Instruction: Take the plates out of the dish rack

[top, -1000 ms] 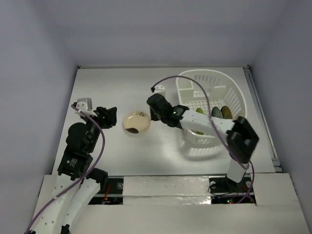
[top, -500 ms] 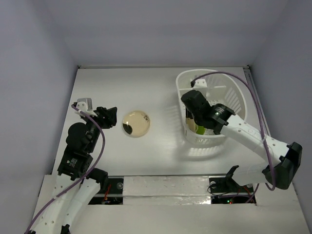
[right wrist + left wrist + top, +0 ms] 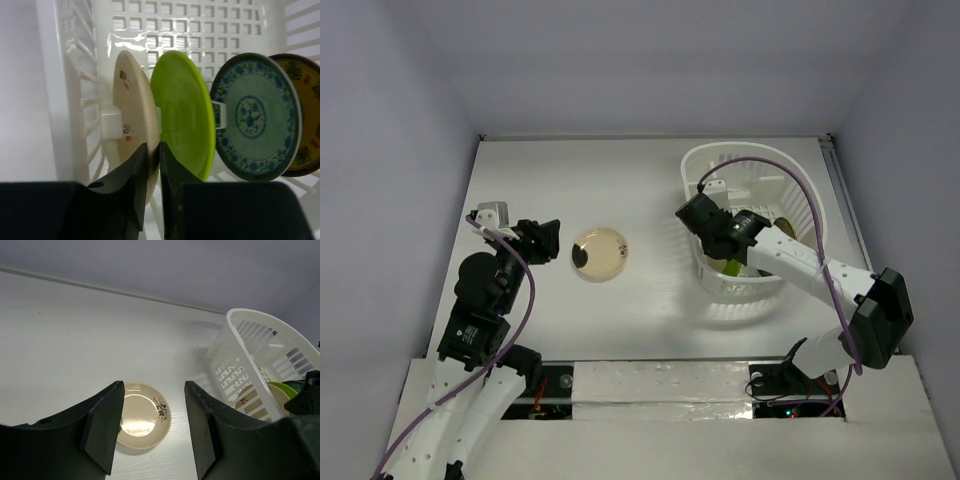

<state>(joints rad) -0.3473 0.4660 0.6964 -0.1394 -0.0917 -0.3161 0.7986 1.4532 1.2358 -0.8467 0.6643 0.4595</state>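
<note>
On the left of the top view, the left gripper (image 3: 545,240) hangs above the surface (image 3: 520,180) with its jaws released and nothing between them. Just to its right lies the beige plate (image 3: 598,254), flat on the surface and well apart from the dish rack (image 3: 200,30). We judge this plate as unloaded, so one of five is done.

Further right, the right gripper (image 3: 152,150) is inside the rack, at its left end. In the right wrist view, four plates stand on edge in a row. From left to right they are the pale plate (image 3: 131,105), the lime green plate (image 3: 182,115), the teal-blue patterned plate (image 3: 255,117) and the amber-yellow plate (image 3: 307,125), which is cut by the right border. The jaws are narrowed to a thin gap, and the lower rim of the pale plate sits in this gap, so they appear clenched on it. The plate is not yet lifted out of its slot. Four plates are left to take out.

For writing, the pale plate carries a few small marks on its face — one dark, two reddish, like stamps — but they are too small to read. The dark spot on the beige plate looks like a little drawing, not letters. We find no readable brand on the rack or on the arms.
</note>
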